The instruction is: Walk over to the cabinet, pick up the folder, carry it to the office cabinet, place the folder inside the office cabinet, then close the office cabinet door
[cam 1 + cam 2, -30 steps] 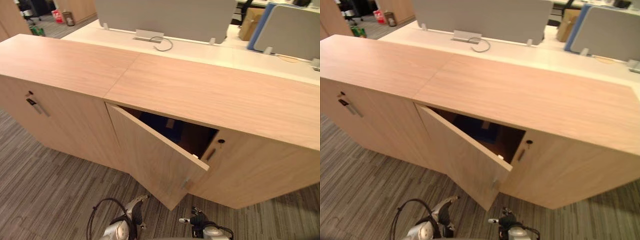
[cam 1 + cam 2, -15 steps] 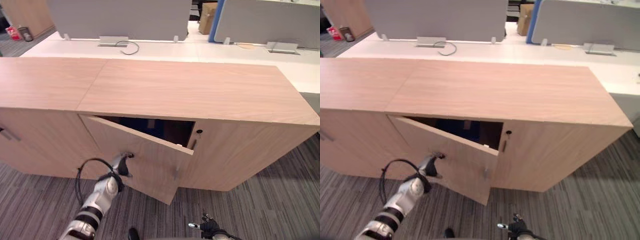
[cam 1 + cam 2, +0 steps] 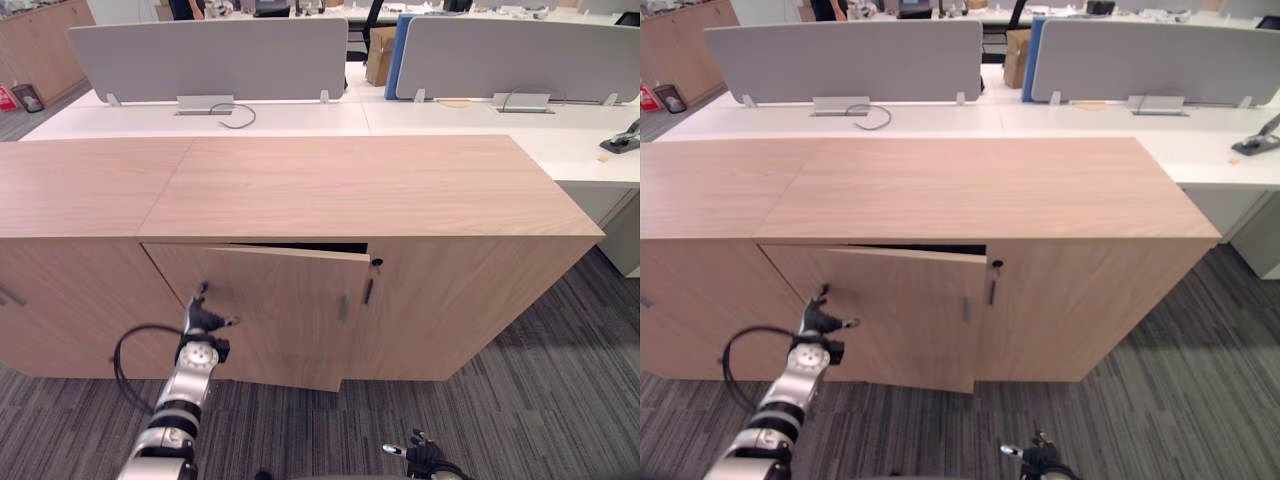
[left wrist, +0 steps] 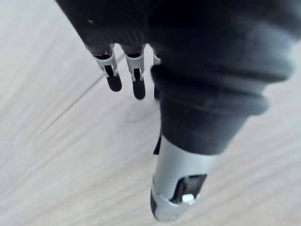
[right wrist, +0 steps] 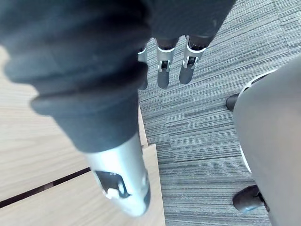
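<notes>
Left eye view: left hand (image 3: pixel 204 320), fingers straight, nothing held, on door (image 3: pixel 285 310) nr hinge side; door ajar; weak leverage cld leave gap; right hand (image 3: pixel 420 462) relaxed, empty.

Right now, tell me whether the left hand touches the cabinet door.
Cannot tell. Left eye view: left hand overlaps the cabinet door; no contact or gap shows.
</notes>
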Controlling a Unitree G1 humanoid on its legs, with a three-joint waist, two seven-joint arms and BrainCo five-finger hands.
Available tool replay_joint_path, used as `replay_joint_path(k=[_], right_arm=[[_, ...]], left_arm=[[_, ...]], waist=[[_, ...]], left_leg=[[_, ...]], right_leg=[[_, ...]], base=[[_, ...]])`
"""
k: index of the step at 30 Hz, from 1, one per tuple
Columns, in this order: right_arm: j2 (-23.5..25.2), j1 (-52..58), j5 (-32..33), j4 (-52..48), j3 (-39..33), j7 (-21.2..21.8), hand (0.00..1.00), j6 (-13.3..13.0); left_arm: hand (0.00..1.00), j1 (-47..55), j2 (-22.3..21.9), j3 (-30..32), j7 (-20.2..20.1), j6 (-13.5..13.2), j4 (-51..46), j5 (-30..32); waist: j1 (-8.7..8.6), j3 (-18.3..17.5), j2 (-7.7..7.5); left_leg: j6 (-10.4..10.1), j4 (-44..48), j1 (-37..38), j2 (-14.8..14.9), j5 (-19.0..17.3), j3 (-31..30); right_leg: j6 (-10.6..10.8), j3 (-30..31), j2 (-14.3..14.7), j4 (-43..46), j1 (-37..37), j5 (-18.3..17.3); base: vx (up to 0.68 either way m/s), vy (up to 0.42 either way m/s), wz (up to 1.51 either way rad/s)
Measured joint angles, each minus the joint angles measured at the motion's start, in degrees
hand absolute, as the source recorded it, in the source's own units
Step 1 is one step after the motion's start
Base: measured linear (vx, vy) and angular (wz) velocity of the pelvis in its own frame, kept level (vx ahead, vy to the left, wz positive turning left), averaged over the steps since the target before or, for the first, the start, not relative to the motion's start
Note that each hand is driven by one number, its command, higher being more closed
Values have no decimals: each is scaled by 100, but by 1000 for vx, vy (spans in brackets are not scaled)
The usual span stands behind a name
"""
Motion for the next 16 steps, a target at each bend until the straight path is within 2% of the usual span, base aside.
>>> replay_joint_path(k=[2,5,10,11,13,16], right_arm=[[0,2,0,7,-9,-8,0,6],[13,8,1,82,-148,-40,0,10],[16,-15,1,271,-245,-35,0,62],[17,-22,2,319,-253,-30,0,70],[30,-46,4,387,-417,-10,0,77],[16,-81,8,477,-481,7,0,97]], left_arm=[[0,370,-290,211,6,-60,216,-712],[0,1127,-667,236,-21,-97,569,-1415],[0,2159,-696,642,-732,-196,1197,-2679],[0,2300,-715,710,-863,-202,1437,-2846],[0,2379,-728,872,-1014,-258,1578,-3065],[0,2426,-714,975,-1210,-331,1781,-2926]], waist=[[44,5,-11],[164,8,-44],[383,32,-121],[450,36,-131],[472,49,-145],[492,70,-168]], left_leg=[[13,0,-3,-42,-8,-107],[59,0,6,-152,-14,-332],[111,0,16,-282,-27,-578],[121,0,19,-306,-33,-600],[137,-1,-22,-350,-25,-728],[138,-2,-2,-399,-30,-835]], right_leg=[[-23,-52,-25,-12,42,-15],[7,-259,-93,-74,213,-34],[106,-525,-183,-105,406,-75],[117,-567,-199,-105,426,-78],[125,-679,-213,-115,472,-85],[111,-803,-239,-117,563,-127]], base=[[-60,42,17],[-11,31,39],[36,9,30],[40,10,16],[38,8,28],[18,8,22]])
